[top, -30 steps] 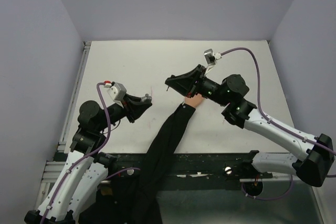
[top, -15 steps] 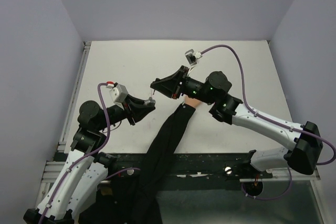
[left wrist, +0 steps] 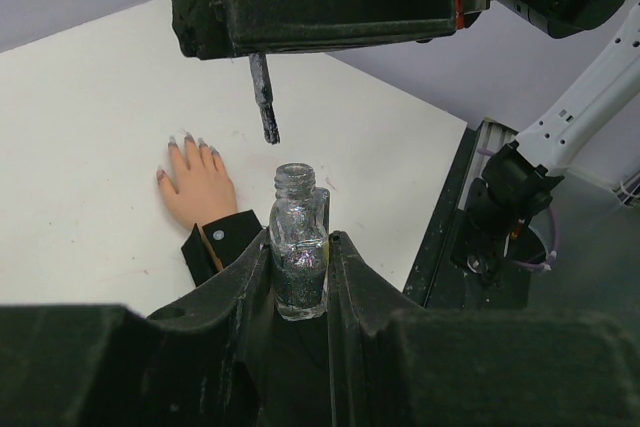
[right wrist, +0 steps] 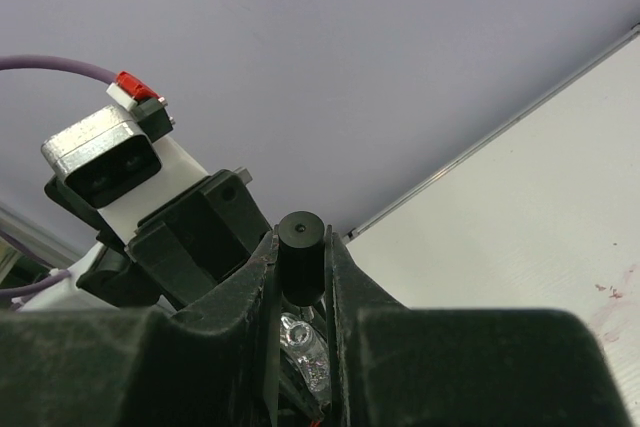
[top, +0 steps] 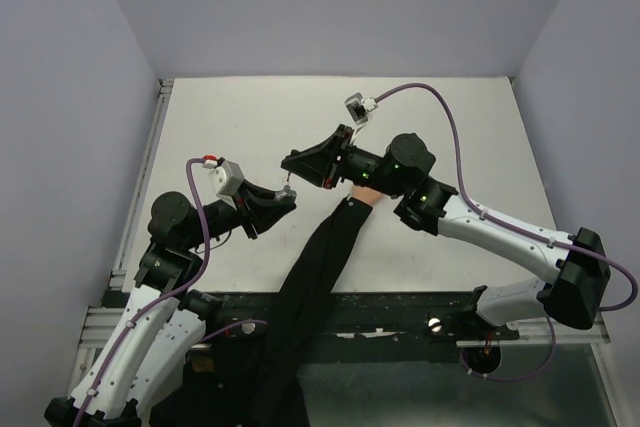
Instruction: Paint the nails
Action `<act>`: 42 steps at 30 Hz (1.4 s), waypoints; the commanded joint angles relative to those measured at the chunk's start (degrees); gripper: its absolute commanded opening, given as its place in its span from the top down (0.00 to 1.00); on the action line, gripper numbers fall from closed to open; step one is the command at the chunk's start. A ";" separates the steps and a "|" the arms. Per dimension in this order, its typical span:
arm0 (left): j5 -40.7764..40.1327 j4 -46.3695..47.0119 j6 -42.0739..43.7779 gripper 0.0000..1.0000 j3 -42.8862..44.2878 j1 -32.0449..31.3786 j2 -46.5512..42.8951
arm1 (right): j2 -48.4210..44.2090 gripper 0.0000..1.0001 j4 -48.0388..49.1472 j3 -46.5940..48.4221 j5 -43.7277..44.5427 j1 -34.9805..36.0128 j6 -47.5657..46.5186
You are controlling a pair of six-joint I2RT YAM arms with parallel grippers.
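The nails point(left wrist: 188, 140) lie on the white tabletop point(left wrist: 90, 97), touched by neither set of jaws. They sit below the right jaws, which clamp a black cap point(right wrist: 300, 239) whose brush point(left wrist: 264, 97) hangs just above the open glittery bottle point(left wrist: 297, 237), and beyond the left jaws, which are closed tight on that upright bottle. The pale fake hand point(left wrist: 198, 192) lies palm down, fingers spread, its long axis running from the black sleeve point(top: 318, 267) at the near edge diagonally toward the far right, nails at the far end.
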 commanded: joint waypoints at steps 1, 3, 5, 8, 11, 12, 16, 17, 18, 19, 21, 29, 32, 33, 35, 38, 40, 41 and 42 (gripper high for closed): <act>0.35 1.51 0.28 1.00 1.32 -0.30 -0.37 | 0.55 0.99 -2.53 2.03 -1.64 0.76 -1.36; 0.08 1.42 0.19 1.00 1.32 -0.30 -0.37 | 0.38 0.99 -2.97 1.86 -1.72 0.76 -1.71; -0.01 1.42 0.28 1.00 1.23 -0.21 -0.29 | 0.38 0.99 -3.41 1.95 -1.81 0.84 -1.80; -0.18 1.42 0.28 1.00 1.23 -0.30 -0.29 | 0.29 0.99 -3.50 1.86 -1.90 0.93 -1.80; -0.36 1.33 0.37 1.00 1.23 -0.21 -0.37 | 0.20 0.99 -3.50 1.68 -1.90 0.93 -1.88; -0.27 1.33 0.37 1.00 1.23 -0.21 -0.29 | 0.20 0.99 -3.50 1.77 -2.07 1.02 -1.80; -0.27 1.25 0.37 1.00 1.32 -0.22 -0.11 | 0.02 0.99 -3.06 1.60 -2.16 1.02 -1.80; -0.36 1.16 0.37 1.00 1.32 -0.30 -0.11 | 0.02 0.99 -3.06 1.60 -2.25 1.11 -1.80; -0.36 1.16 0.37 1.00 1.32 -0.30 -0.02 | 0.02 0.99 -3.15 1.68 -2.25 1.11 -1.80; -0.36 1.16 0.37 1.00 1.32 -0.22 -0.11 | 0.02 0.99 -3.15 1.68 -2.34 1.19 -1.88; -0.53 1.07 0.37 1.00 1.32 -0.22 -0.29 | -0.24 0.99 -3.32 1.68 -2.16 1.19 -1.88; -0.53 1.16 0.37 1.00 1.32 -0.21 -0.20 | -1.12 0.99 -4.20 1.60 -1.99 1.28 -2.15; -0.62 1.16 0.37 1.00 1.32 -0.30 -0.20 | -1.12 0.99 -4.47 1.77 -1.99 1.28 -2.24; -0.62 1.07 0.37 1.00 1.32 -0.30 -0.11 | -1.20 0.99 -4.47 1.77 -1.99 1.46 -2.24; -0.53 1.07 0.37 1.00 1.32 -0.30 -0.11 | -1.38 0.99 -4.55 1.68 -2.07 1.46 -2.24; -0.62 1.16 0.37 1.00 1.41 -0.21 -0.02 | -1.56 0.99 -4.64 1.77 -2.34 1.46 -2.24; -0.62 1.16 0.37 1.00 1.32 -0.30 -0.02 | -1.56 0.99 -4.73 1.86 -2.60 1.55 -2.24; -0.53 1.07 0.37 1.00 1.41 -0.30 -0.11 | -1.56 0.99 -4.82 1.86 -2.60 1.55 -2.32; -0.62 1.07 0.28 1.00 1.32 -0.22 -0.02 | -1.73 0.99 -4.99 1.95 -2.69 1.63 -2.32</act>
